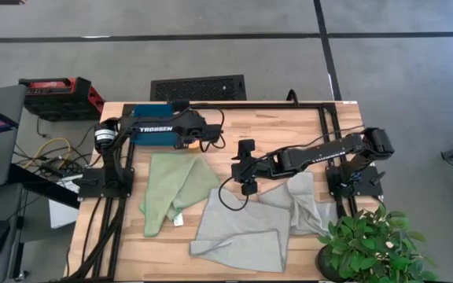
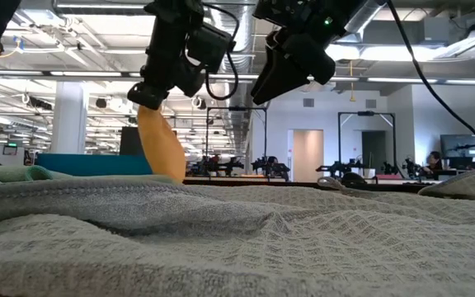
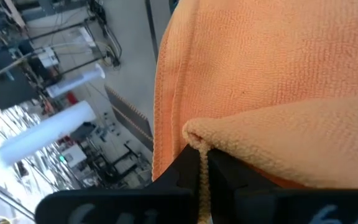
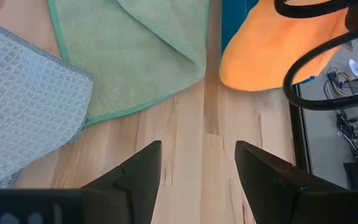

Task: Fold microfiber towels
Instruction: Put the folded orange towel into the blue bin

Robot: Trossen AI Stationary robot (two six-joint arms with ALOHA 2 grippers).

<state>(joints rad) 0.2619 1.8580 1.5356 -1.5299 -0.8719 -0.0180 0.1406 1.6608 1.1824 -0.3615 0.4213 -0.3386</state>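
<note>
Note that the orange towel (image 4: 272, 53) hangs near the table's (image 1: 234, 118) far edge, pinched shut in the left gripper (image 3: 201, 165) to drape freely, while the right gripper (image 4: 197, 168) waits open and empty nearby.

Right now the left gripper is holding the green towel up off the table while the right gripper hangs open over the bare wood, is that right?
Not quite: the left gripper is shut on the orange towel, not the green one, as the left wrist view shows. The green towel lies flat on the table. The rest holds: the right gripper hangs open over bare wood.
</note>
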